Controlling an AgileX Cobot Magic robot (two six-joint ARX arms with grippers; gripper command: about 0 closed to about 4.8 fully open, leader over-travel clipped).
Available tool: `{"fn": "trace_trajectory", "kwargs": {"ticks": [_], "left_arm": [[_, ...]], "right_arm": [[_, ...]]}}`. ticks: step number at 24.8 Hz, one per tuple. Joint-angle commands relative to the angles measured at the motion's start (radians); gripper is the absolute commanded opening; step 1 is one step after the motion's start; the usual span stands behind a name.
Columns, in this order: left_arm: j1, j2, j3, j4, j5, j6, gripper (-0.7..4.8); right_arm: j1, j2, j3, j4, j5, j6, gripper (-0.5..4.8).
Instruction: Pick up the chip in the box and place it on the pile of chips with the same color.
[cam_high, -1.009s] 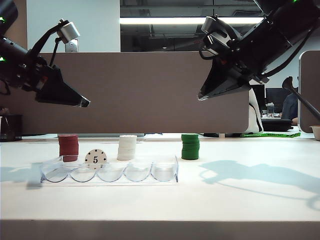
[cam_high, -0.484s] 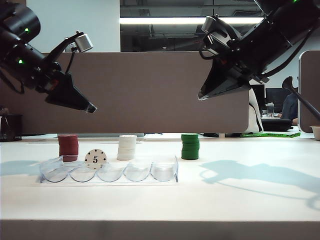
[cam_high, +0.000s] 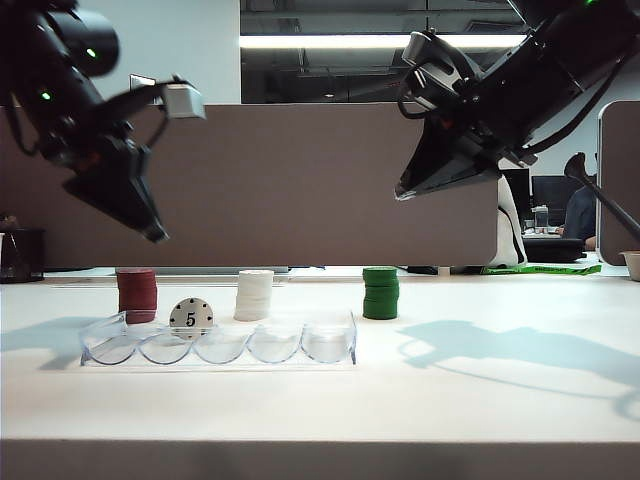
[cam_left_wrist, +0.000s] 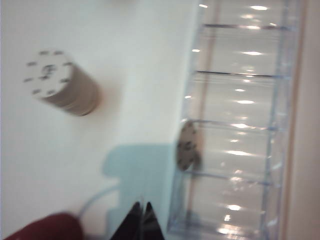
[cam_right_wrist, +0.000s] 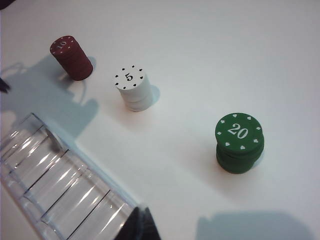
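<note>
The chip, white with a black "5", stands on edge in the second slot from the left of the clear box. In the left wrist view the chip leans at the box's left wall. The pile of chips is white and sits just behind the box; the pile also shows in the left wrist view. My left gripper hangs shut and empty above the red stack, pointing steeply down; its tips are pressed together. My right gripper is shut and empty, high above the green stack.
A dark red stack stands behind the box's left end and a green stack behind its right end. In the right wrist view the red stack, white pile and green stack line up beyond the box.
My left arm has swung its gripper from nearly level to pointing steeply down, with the tip a little lower and further left. It stays shut. The right arm and the chips have not moved.
</note>
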Motion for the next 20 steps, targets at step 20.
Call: {"fn": "trace_trajectory", "kwargs": {"ticks": [20], "left_arm": [[-0.096,0.091,0.044,0.04,-0.104,0.007,0.85]], "right_arm": [[0.0,-0.004,0.002,0.013,-0.003,-0.003,-0.06]]}}
